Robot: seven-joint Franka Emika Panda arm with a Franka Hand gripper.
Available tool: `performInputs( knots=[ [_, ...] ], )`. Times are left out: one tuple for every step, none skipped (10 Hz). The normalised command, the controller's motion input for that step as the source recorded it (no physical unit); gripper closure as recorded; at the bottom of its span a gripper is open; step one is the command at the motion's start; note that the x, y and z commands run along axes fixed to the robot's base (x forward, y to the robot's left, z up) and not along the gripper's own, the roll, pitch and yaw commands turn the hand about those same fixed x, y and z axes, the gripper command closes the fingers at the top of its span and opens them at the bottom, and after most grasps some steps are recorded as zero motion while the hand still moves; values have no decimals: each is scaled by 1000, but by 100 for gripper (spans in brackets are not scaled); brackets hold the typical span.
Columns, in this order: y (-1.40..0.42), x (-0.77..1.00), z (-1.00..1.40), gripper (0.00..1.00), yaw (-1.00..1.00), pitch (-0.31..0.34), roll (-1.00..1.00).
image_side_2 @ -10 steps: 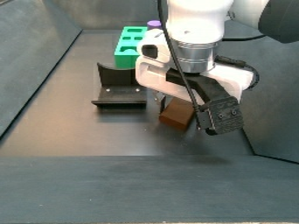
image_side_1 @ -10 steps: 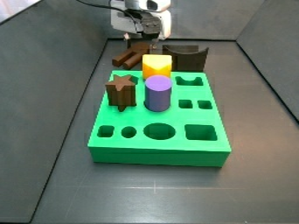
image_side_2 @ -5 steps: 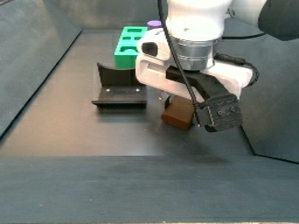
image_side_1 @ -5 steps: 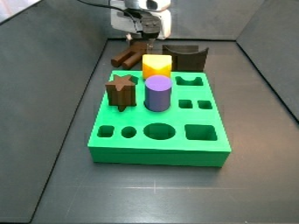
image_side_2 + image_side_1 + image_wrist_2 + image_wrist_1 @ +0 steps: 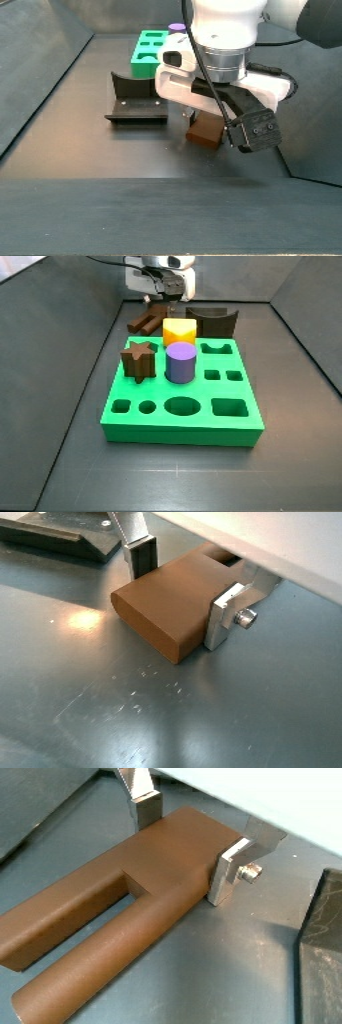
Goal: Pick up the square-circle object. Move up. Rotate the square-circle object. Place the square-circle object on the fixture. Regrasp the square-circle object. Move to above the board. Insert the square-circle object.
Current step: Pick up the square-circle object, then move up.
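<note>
The square-circle object (image 5: 160, 878), a brown forked block with one square and one round prong, lies flat on the grey floor. In both wrist views my gripper (image 5: 187, 853) (image 5: 183, 594) straddles its joined end (image 5: 167, 607), with a silver finger pressed against each side. Both side views show the gripper (image 5: 201, 116) low over the block (image 5: 202, 132) (image 5: 143, 324), behind the green board (image 5: 181, 406) in one and in front of it in the other. The dark fixture (image 5: 211, 322) (image 5: 134, 100) with its scooped top stands close beside the block.
On the board stand a yellow block (image 5: 179, 330), a purple cylinder (image 5: 181, 362) and a brown star-shaped peg (image 5: 138, 360). Dark walls enclose the floor on the sides and back.
The gripper has closed on the block; in a side view the gripper and the block's end have shifted only a trace.
</note>
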Motion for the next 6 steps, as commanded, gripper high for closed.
performInputs(
  knots=[
    [0,0,0,100,0,0,0],
    [0,0,833,100,0,0,0],
    [-43,27,826,100,-14,-10,-1],
    [-40,1,717,100,-15,16,15],
    [-18,-5,602,100,-14,40,35],
    [-13,-6,516,100,-15,59,46]
  ],
)
